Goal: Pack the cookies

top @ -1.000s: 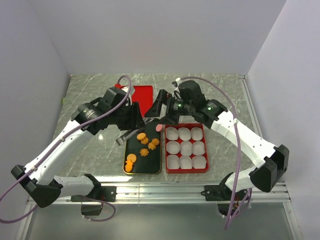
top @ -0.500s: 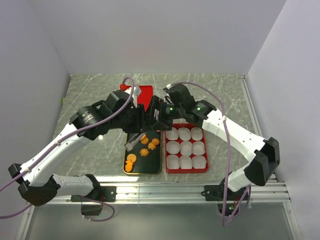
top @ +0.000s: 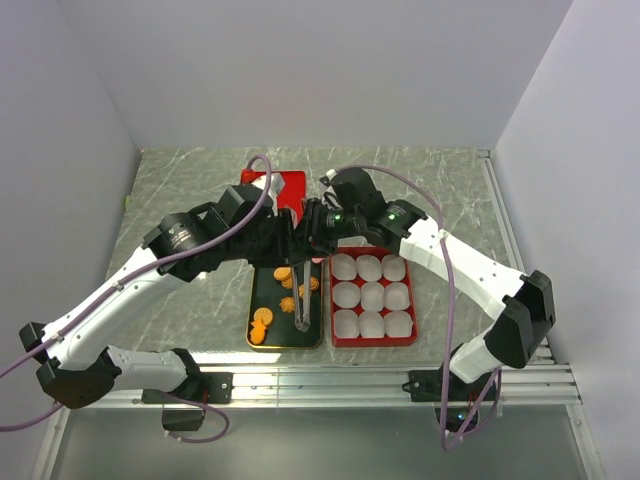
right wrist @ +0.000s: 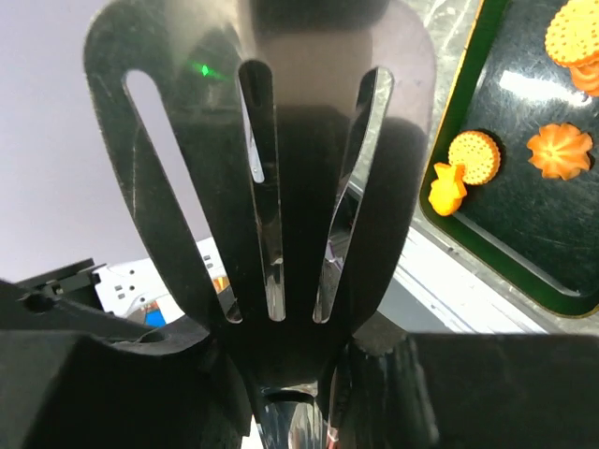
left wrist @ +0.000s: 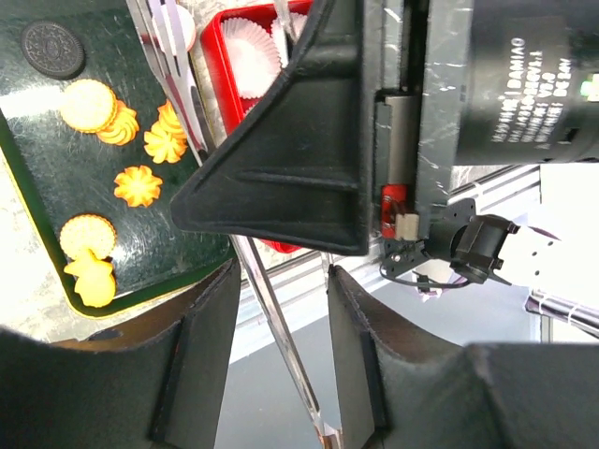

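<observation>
Orange cookies (top: 262, 322) lie on a dark green-rimmed tray (top: 250, 300); the left wrist view shows them (left wrist: 89, 105) with one black cookie (left wrist: 51, 49), and the right wrist view shows several of them (right wrist: 473, 154) too. Both grippers meet above the tray's far end. My left gripper (top: 290, 240) (left wrist: 281, 281) is opening around clear tongs (top: 301, 305) (left wrist: 271, 327), whose thin arms run between its fingers. My right gripper (top: 313, 238) (right wrist: 290, 393) is shut on the same tongs (right wrist: 271, 187), their slotted head filling its view. The tongs hang down over the tray.
A red box (top: 372, 343) of white paper cups sits just right of the tray, also seen in the left wrist view (left wrist: 225, 56). A red lid (top: 290, 185) lies behind the grippers. Grey walls stand left, right and behind.
The right gripper moved left to meet the left gripper and closed on the tongs. The tongs swung from the tray's left side to hang over its right side.
</observation>
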